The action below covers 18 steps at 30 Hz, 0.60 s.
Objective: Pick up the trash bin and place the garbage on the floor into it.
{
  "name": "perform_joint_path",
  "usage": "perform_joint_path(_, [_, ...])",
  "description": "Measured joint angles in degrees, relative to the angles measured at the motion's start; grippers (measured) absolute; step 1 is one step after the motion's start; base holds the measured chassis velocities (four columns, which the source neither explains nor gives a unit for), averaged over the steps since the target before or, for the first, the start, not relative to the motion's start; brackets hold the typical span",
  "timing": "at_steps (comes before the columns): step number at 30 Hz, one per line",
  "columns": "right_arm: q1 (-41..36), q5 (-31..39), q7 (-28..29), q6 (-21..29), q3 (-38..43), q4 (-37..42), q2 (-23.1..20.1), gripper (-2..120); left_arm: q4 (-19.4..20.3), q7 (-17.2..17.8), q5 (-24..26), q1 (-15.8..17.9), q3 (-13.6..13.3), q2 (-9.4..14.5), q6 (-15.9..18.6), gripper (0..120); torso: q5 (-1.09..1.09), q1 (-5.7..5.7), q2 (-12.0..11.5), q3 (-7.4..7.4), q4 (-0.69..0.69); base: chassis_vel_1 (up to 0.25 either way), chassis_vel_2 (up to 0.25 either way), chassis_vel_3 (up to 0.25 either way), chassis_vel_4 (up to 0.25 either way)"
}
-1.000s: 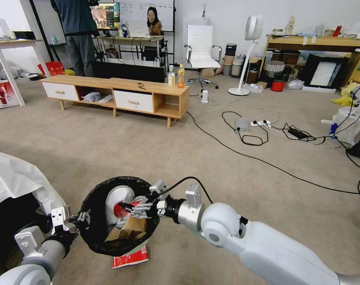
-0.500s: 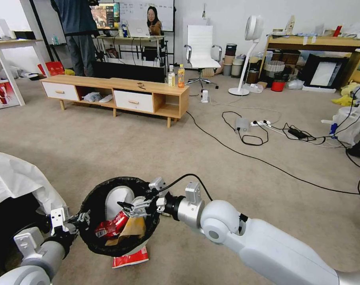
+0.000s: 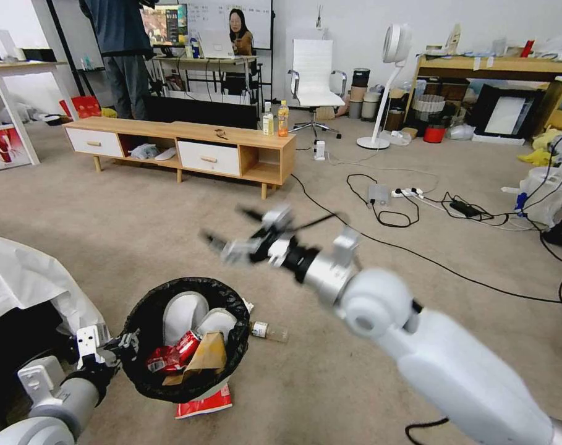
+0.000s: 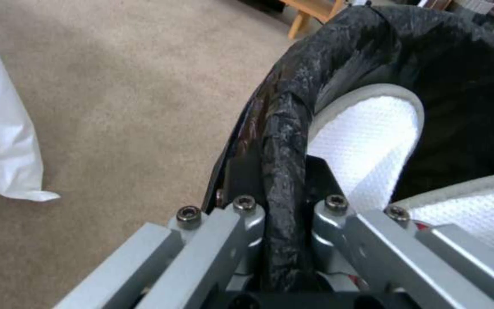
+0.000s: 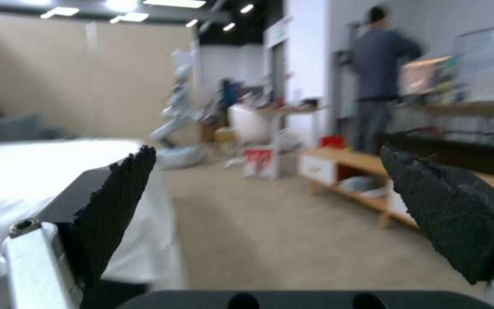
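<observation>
The trash bin (image 3: 146, 371), lined with a black bag, hangs just above the floor (image 3: 138, 228) at the lower left. My left gripper (image 3: 125, 343) is shut on its rim (image 4: 286, 128), one finger inside and one outside. In the bin lie a red crushed can (image 3: 172, 355), a brown paper bag (image 3: 208, 352) and white pieces (image 3: 185, 311). A red-white wrapper (image 3: 203, 403) sticks out from under the bin, and a small clear bottle (image 3: 268, 330) lies on the carpet beside it. My right gripper (image 3: 226, 225) is raised above and beyond the bin, open and holding nothing; its black pads (image 5: 115, 201) stand wide apart.
A low wooden cabinet (image 3: 182, 148) with two drink bottles (image 3: 275, 119) stands across the room. Black cables (image 3: 386, 241) and a power strip cross the carpet on the right. A white sheet (image 3: 27, 278) lies at the left beside the bin. A standing fan (image 3: 386, 80) is farther back.
My right gripper let the red can fall into the bin, then swung up and away from it, open. The left gripper and the bin have stayed put.
</observation>
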<state>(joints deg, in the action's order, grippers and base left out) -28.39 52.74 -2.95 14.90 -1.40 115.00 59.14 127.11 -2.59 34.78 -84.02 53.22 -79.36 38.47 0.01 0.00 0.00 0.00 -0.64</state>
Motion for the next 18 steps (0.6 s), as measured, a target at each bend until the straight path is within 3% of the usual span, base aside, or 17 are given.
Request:
perform_joint_path(11, [-7.58, -2.21, -0.16, -0.82, 11.55, -3.71, -2.40, 100, 1.22, -0.39, -0.01, 0.05, 0.09, 0.32, -0.05, 4, 0.01, 0.00, 0.00, 0.00, 0.00, 0.000, 0.000, 0.000, 0.000])
perform_joint_path(18, [-12.88, -5.49, -0.23, -1.93, 15.76, -7.36, -2.56, 100, 1.72, -0.25, -0.21, -0.05, -0.16, 0.06, -0.25, 4, -0.01, 0.00, 0.00, 0.00, 0.02, 0.075, 0.073, 0.065, 0.057])
